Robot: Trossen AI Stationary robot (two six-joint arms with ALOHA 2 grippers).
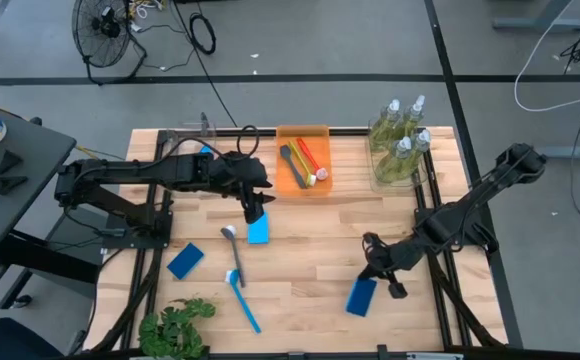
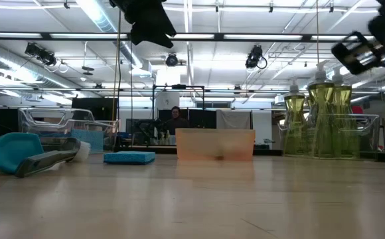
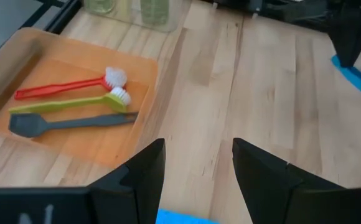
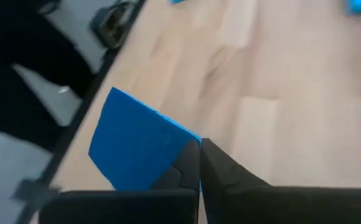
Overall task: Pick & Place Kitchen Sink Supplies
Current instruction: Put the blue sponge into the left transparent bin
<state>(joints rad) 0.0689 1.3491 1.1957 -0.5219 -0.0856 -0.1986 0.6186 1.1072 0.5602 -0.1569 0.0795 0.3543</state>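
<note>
Sponges are the business at hand for both arms. The right gripper (image 4: 199,163) has its fingers pinched together on the edge of a dark-blue sponge (image 1: 361,297) near the front right of the table (image 1: 310,250); in the right wrist view the sponge (image 4: 140,146) hangs off the fingertips by one thin edge, tilted. That is a slim hold — the carry should be slow and level, with no sharp wrist turns, or the sponge could swing out or slip.

The left gripper (image 1: 254,212) sits mid-table, just in front of the orange tray (image 1: 288,183), with a light-blue sponge (image 1: 258,231) on the table well below its fingertips. In the left wrist view its fingers (image 3: 144,174) stand moderately apart with a sliver of blue (image 3: 183,218) between them; they do not bear on it. It should settle lower and close squarely across the sponge's width before lifting.

The tray holds red (image 3: 68,84) and yellow-green (image 3: 75,103) brushes and a dark-grey spatula, so sponges likely belong elsewhere — a guess. Pump bottles (image 1: 400,140) stand at the back right. Another dark-blue sponge (image 1: 185,260) and a blue brush (image 1: 240,285) lie on the front left, near the plant (image 1: 175,328).
</note>
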